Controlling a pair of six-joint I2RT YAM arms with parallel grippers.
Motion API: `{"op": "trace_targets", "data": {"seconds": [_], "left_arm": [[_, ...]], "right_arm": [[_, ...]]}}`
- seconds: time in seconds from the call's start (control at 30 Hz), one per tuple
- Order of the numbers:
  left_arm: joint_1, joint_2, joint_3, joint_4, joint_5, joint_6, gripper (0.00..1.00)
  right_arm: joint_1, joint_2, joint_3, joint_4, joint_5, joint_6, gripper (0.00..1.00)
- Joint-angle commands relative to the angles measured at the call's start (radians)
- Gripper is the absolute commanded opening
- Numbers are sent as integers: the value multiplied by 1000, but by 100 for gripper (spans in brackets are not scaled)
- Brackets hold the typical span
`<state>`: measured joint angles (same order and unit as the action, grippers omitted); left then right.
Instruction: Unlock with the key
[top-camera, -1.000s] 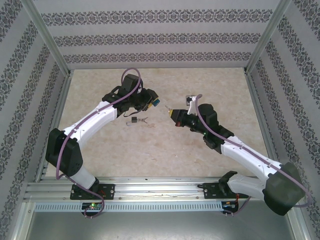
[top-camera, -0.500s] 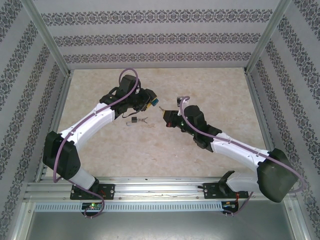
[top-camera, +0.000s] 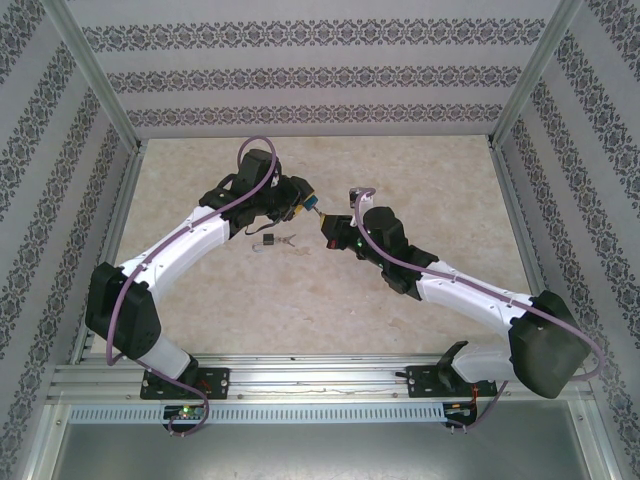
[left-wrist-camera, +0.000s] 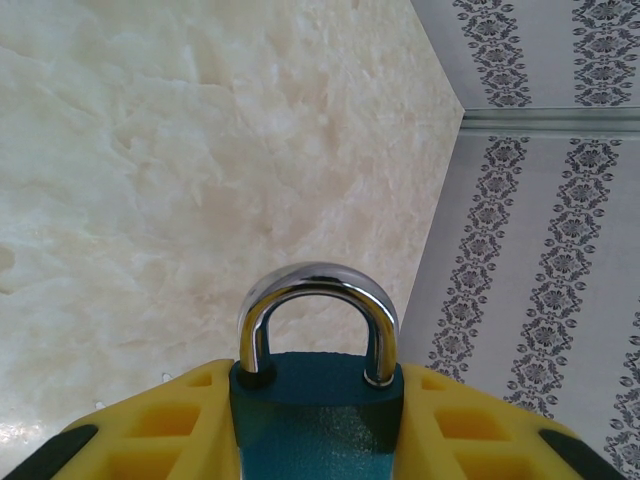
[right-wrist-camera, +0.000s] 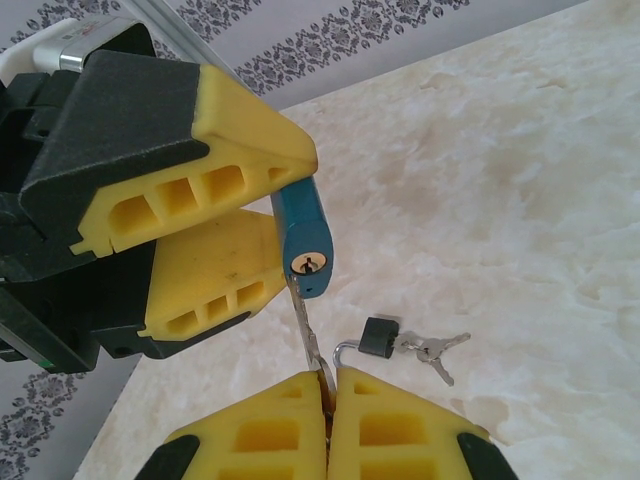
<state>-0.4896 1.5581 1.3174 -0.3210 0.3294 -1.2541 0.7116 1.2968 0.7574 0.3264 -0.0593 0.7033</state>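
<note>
My left gripper (left-wrist-camera: 316, 440) is shut on the body of a teal padlock (left-wrist-camera: 316, 405). The padlock's silver shackle (left-wrist-camera: 315, 285) is closed and points away from the wrist. In the right wrist view the padlock (right-wrist-camera: 303, 232) sticks out between the left gripper's yellow fingers (right-wrist-camera: 225, 135), its keyhole (right-wrist-camera: 308, 265) facing me. My right gripper (right-wrist-camera: 328, 405) is shut on a silver key (right-wrist-camera: 308, 325). The key's tip touches the lock's bottom face just left of the keyhole. From above, the two grippers (top-camera: 303, 204) (top-camera: 332, 233) meet over the middle of the table.
A small black padlock (right-wrist-camera: 380, 337) with an open shackle and a bunch of keys (right-wrist-camera: 430, 347) lies on the marble tabletop (top-camera: 420, 170) below the grippers, also visible from above (top-camera: 270, 241). Patterned walls (top-camera: 320, 80) and an aluminium frame enclose the table.
My right arm has swung left and forward, bringing the key up to the padlock's keyhole end. The left arm shifted slightly and keeps holding the padlock.
</note>
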Motion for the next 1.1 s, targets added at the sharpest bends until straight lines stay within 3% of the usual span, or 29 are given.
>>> {"op": "trace_targets", "data": {"seconds": [0.0,1.07], "left_arm": [[8,-45,-11,59,2,-9,35],[2,-40,-15,79,13,-20,35]], "right_arm": [[13,5,24,30,25,-7,0],[0,21,37,52,5,11,0]]}}
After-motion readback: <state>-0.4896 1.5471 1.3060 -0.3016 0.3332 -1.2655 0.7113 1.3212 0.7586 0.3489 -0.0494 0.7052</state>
